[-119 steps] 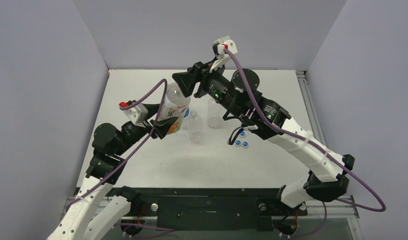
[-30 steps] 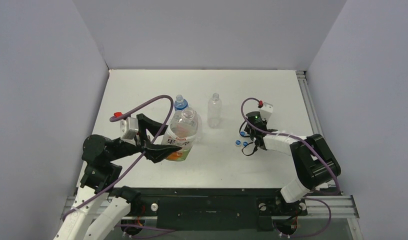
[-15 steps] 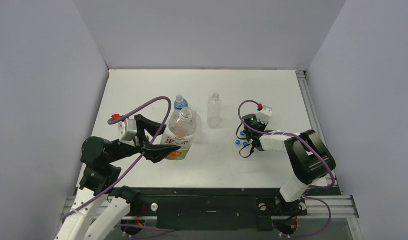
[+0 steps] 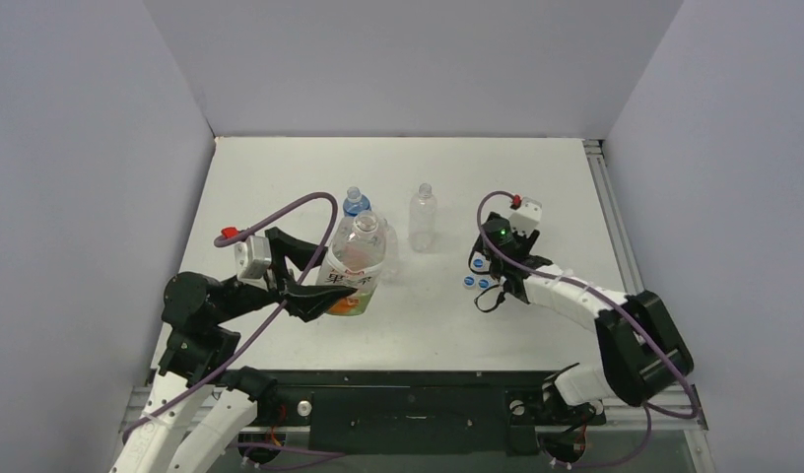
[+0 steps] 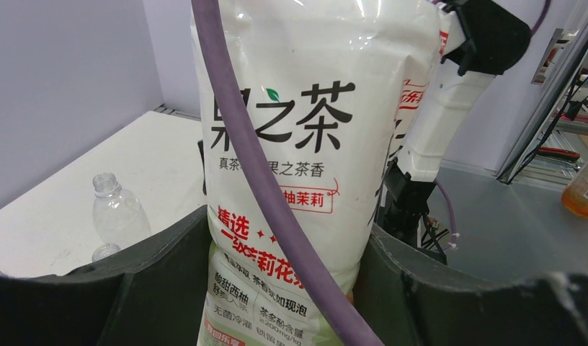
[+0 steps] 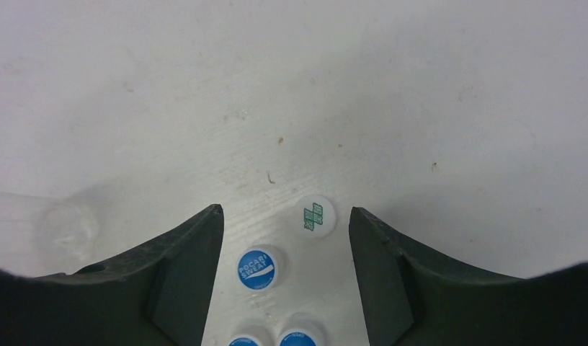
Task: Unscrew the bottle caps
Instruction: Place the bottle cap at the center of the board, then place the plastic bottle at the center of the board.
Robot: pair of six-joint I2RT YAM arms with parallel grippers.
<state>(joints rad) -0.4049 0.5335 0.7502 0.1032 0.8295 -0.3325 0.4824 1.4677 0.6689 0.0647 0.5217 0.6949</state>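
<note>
My left gripper (image 4: 319,288) is shut on the wide bottle with the orange-and-green label (image 4: 355,264) and holds it upright, its mouth open. In the left wrist view the gripper (image 5: 284,245) clamps the bottle's label (image 5: 305,115) between both black fingers (image 5: 154,288). My right gripper (image 4: 499,242) hangs low over the caps with its jaws open and empty (image 6: 285,210). Between the jaws the white cap (image 6: 318,216) and a blue cap (image 6: 256,268) lie on the table, with two more blue caps (image 6: 298,337) at the bottom edge. The blue-labelled bottle (image 4: 355,201) and a plain bottle (image 4: 423,217) stand behind.
Another plain bottle (image 4: 388,254) stands half hidden right behind the wide bottle; a plain bottle also shows in the left wrist view (image 5: 118,213). A purple cable (image 5: 269,187) crosses in front of the label. The white table (image 4: 280,177) is walled on three sides.
Since four seconds ago my right arm has come down from the wide bottle's top to the caps and opened there. My left arm has drawn the wide bottle nearer.
</note>
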